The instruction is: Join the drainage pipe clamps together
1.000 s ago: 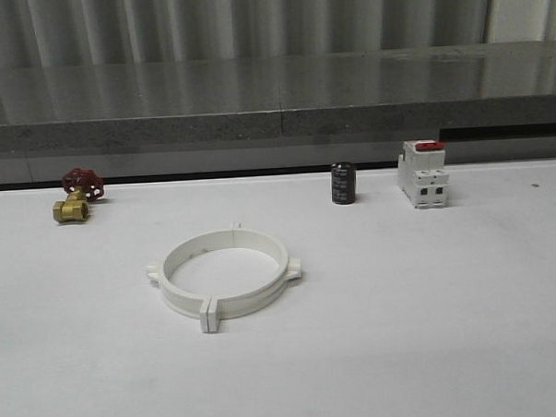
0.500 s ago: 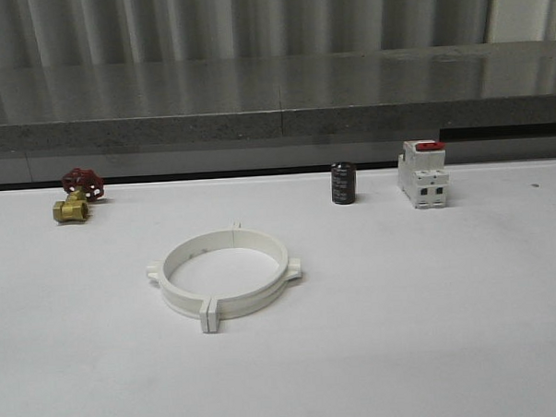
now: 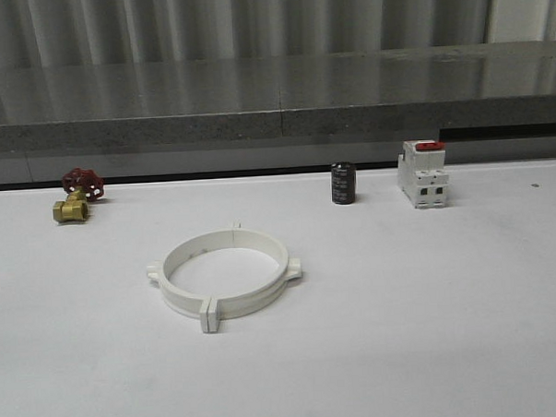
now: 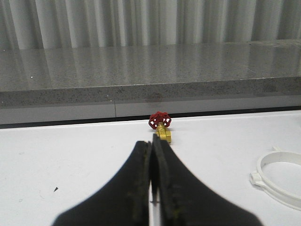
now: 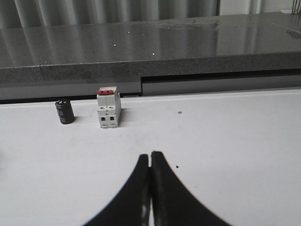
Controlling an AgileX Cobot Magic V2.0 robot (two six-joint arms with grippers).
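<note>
Joined drainage pipe clamps [image 3: 225, 272] sit as one ring on the counter [image 3: 430, 313]. Left end effector [image 4: 151, 155] and right end effector [image 5: 150, 165] are closed, empty. Best next: verify both tab seams seat flush.

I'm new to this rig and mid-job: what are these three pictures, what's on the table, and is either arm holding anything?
It is a two-armed robot at a white table. The front view looks forward over the table; the other two come from cameras on each wrist. The dark wedges there are the left gripper and right gripper, both shut on nothing. On the table lie the two white clamps, already forming one ring, a brass valve with a red handle, a black cylinder and a white breaker with a red top.
</note>
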